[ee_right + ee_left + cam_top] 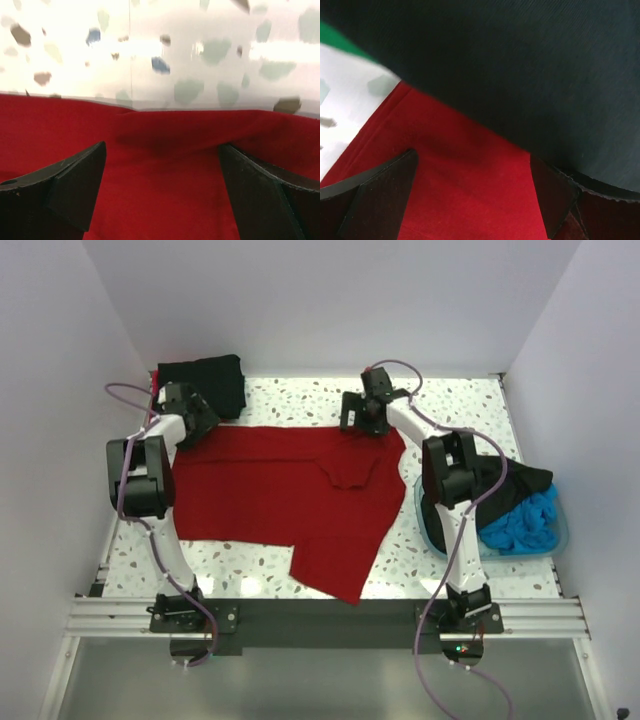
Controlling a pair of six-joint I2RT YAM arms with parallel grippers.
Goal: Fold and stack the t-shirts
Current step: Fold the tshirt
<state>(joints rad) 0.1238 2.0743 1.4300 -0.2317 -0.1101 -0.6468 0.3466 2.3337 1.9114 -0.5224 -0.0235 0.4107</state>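
Against the left wall, in the far left corner of the counter (470,405), lay a folded black shirt (205,380). In the left wrist view a sliver of green cloth (335,37) showed at its edge. The left fingers (380,195) stood wide apart and held nothing. They were low over the far left corner of the red shirt (270,490), just beside the black one. Dark cloth filled most of that view, so there was little free space on that side.

The red shirt was spread flat across the middle of the counter. Its far edge ran nearly straight from one arm to the other. Its left edge lay close to the counter's left side. A near corner reached down to the metal rail (330,618) at the front, and a small fold sat right of its centre.

The right fingers (65,185) were also spread open and empty, above the far right edge of the red shirt. The hem there rose in a soft ridge between them. Beyond that hem the speckled counter was bare up to the back wall.

Furthest right, near the red shirt's right edge, sat a teal basin (432,537). It held a second black shirt (515,480) and a crumpled blue shirt (520,525), close to the right wall.
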